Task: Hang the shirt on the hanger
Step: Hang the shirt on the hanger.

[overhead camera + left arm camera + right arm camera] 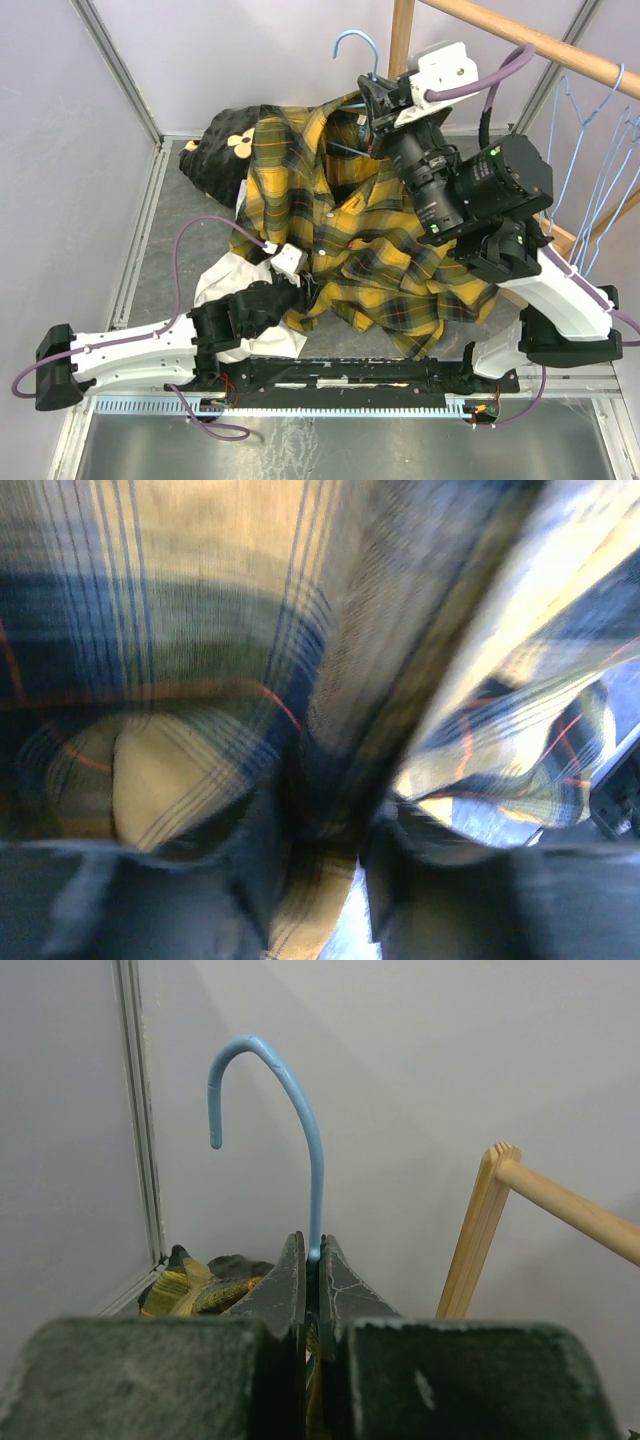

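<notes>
The right end effector (312, 1257) is clamped on the neck of the pale-blue wire hanger (300, 1110), holding it upright at the plaid shirt (340, 230) collar. The left end effector (325, 865) is opening at a fold of the shirt, which is heaped on the desk (165, 260), probably to draw the cloth over the hanger's shoulder.

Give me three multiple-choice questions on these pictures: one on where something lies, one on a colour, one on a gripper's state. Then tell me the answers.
1. Where does the white garment lie?
A. folded on a shelf
B. under the shirt, at its near-left edge
C. inside a box

2. What colour is the hanger?
A. red
B. pale blue
C. white

3. How is the right gripper?
A. open and empty
B. shut on a sleeve
C. shut on the hanger

Answers: 1 B, white cloth shows beneath the plaid; 2 B, the wire is plainly blue; 3 C, both fingers press the stem below the hook.
</notes>
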Robot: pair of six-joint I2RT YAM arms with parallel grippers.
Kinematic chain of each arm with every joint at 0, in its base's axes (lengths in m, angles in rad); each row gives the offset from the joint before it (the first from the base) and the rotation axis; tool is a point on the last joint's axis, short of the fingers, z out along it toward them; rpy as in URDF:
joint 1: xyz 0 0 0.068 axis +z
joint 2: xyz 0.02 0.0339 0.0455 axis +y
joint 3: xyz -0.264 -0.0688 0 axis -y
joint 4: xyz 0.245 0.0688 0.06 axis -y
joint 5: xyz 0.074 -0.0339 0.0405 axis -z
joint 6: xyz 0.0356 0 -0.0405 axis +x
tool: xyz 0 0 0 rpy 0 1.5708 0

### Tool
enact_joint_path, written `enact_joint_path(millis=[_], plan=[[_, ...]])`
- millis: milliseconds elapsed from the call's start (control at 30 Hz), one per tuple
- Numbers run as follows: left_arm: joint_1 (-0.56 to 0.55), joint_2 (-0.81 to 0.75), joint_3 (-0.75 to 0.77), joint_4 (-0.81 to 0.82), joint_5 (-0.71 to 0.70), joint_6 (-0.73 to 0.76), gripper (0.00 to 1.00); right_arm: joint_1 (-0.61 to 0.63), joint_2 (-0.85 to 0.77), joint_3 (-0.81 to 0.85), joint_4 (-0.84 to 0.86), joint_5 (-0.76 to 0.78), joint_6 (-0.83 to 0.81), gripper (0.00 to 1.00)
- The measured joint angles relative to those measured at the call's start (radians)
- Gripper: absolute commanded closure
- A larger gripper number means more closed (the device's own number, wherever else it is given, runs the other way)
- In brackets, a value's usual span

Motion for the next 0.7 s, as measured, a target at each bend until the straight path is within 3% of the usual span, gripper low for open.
enact_joint_path(millis=[100,167,400,533,700], plan=[[0.0,-0.017,0.008,-0.084,0.025,0.001,0.25,0.0,-0.026,-0.014,-0.001,-0.003,0.0,1.0],[0.0,-0.057,0.012,-0.133,0.052,0.01,0.2,0.0,-0.053,-0.025,-0.015,-0.012,0.009,1.0],[0.0,-0.251,0.159,-0.308,0.152,0.14,0.19,0.0,-0.221,-0.127,-0.121,-0.035,0.093,1.0],[0.0,-0.281,0.358,-0.426,0.186,0.262,0.18,-0.001,-0.321,-0.208,-0.226,-0.094,0.163,1.0],[0.0,-0.222,0.642,-0.55,0.203,0.409,0.1,-0.001,-0.405,-0.311,-0.351,-0.188,0.236,1.0]])
